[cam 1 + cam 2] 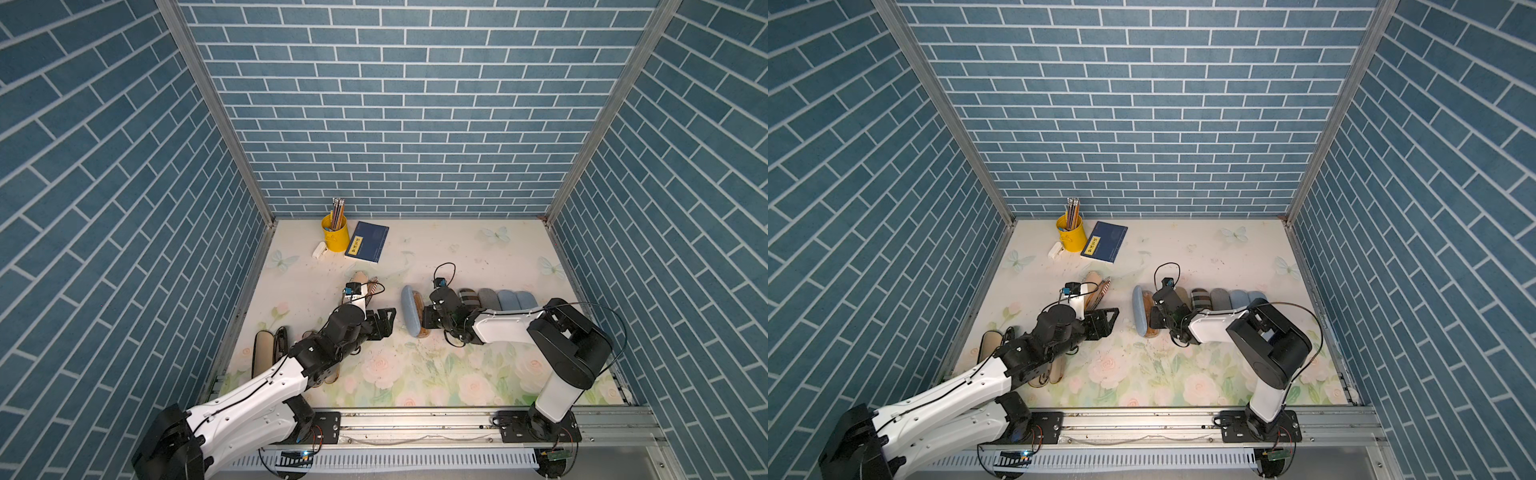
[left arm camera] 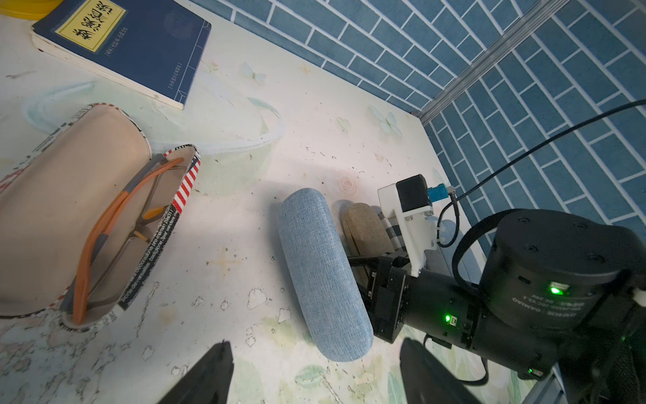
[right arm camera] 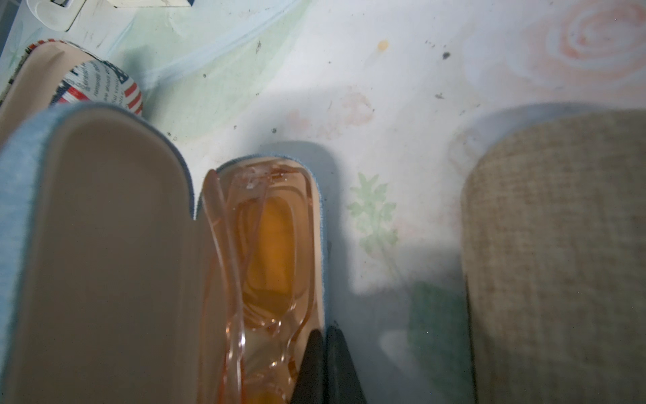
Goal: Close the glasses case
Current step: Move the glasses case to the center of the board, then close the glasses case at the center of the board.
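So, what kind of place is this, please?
Probably a staged robot test cell, not a real room: brick-print panels in a metal frame, a bolted mounting rail in front, and desk props: pencil cup, book, glasses cases.

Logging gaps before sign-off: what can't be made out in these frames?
Light blue case contents: top views, too small, partly behind the right end effector.
Whether that end effector touches the rim: right wrist view, blurred.
Tan case: top views, left arm covers part.
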Tool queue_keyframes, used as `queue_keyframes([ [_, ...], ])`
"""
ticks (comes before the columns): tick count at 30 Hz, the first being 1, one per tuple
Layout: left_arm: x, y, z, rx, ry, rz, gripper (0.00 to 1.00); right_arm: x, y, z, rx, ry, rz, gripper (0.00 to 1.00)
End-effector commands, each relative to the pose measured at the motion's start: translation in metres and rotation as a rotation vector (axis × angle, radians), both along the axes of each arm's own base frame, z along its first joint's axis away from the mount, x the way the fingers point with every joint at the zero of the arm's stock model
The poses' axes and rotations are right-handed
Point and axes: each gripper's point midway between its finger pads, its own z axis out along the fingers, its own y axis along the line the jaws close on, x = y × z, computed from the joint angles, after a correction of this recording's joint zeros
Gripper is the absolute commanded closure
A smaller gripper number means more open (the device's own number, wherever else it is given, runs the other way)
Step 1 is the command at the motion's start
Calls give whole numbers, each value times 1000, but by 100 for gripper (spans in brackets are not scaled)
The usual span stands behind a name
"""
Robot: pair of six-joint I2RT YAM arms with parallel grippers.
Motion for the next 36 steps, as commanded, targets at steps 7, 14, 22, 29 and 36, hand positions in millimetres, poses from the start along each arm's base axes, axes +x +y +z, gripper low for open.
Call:
queue_keyframes([
  [7, -1, -22, -12, -21, 15, -47, 22, 10, -6, 21, 1, -55, -20, 97],
  [14, 3, -39, -24, -15, 34, -68, 25, 11, -18, 21, -24, -62, -53, 96],
  [22, 12, -62, -27, -24, 38, -99, 25, 9, -26, 21, -31, -67, -73, 96],
  [29, 21, -78, -33, -30, 50, -113, 25, 7, -30, 15, -46, -57, -79, 95],
  [36, 27, -88, -45, -5, 77, -121, 29, 8, -31, 17, -42, -61, -84, 87],
])
